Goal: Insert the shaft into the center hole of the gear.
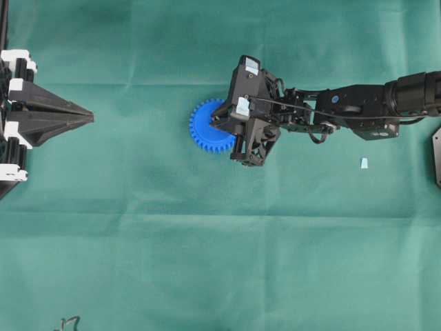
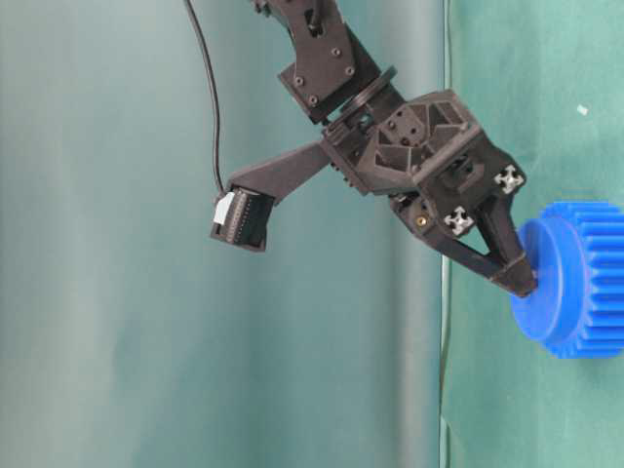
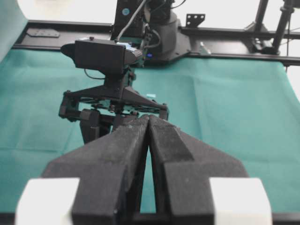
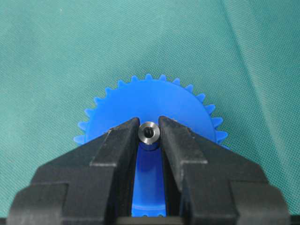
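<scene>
The blue gear lies flat on the green cloth near the middle. My right gripper is over its hub, shut on the shaft, a small silvery pin seen end-on between the fingertips. In the right wrist view the gear fills the space beneath the right gripper, and the shaft shows an open center hole. In the table-level view the fingertips touch the face of the gear's hub. My left gripper is shut and empty at the far left, and it also shows in its own wrist view.
A small pale bluish-white scrap lies on the cloth right of the gear, under the right arm's line. A black fixture sits at the right edge. The right arm stands straight ahead of the left gripper.
</scene>
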